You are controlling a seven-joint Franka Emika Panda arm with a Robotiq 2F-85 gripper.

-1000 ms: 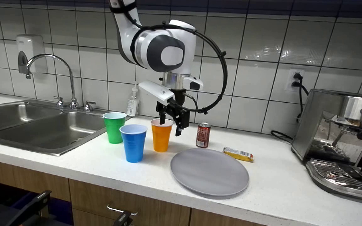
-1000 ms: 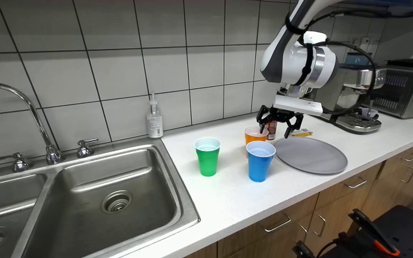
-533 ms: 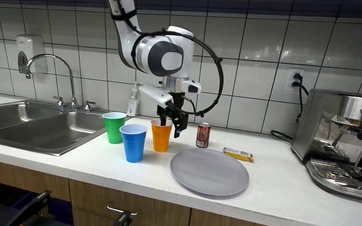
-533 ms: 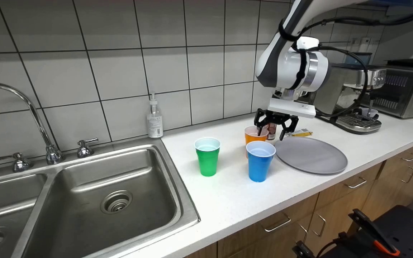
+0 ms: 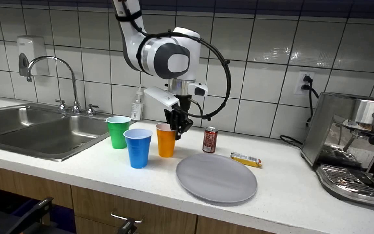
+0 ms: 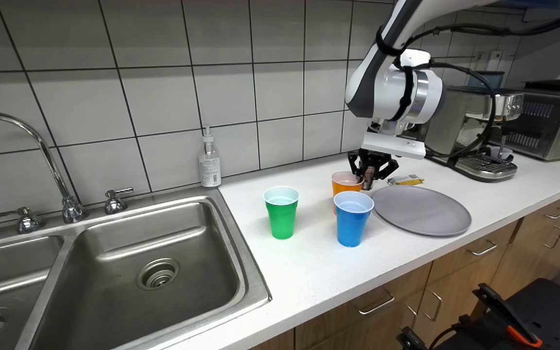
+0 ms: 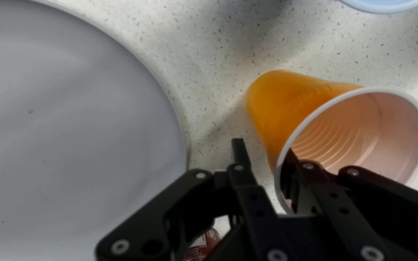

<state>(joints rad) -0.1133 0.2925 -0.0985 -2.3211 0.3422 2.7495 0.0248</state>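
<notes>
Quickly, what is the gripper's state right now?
Gripper: one of its fingers inside the orange cup, one outside; closing on its rim.

Finding no word, brand or number legible in any view. Noting pale print on the red can (image 5: 210, 139), blurring past reading in an exterior view and, in the wrist view, showing only as a small white panel (image 7: 199, 241) with fine marks, partly hidden. Observing a block of thin dark bars (image 5: 253, 159), resembling a barcode, on the yellow wrapper (image 5: 246, 160), beside print too small for deciphering. Logging close rows of dark print across the white label (image 6: 211, 173) of the clear pump bottle (image 6: 209, 158), showing in both exterior views without resolving into letters.
</notes>
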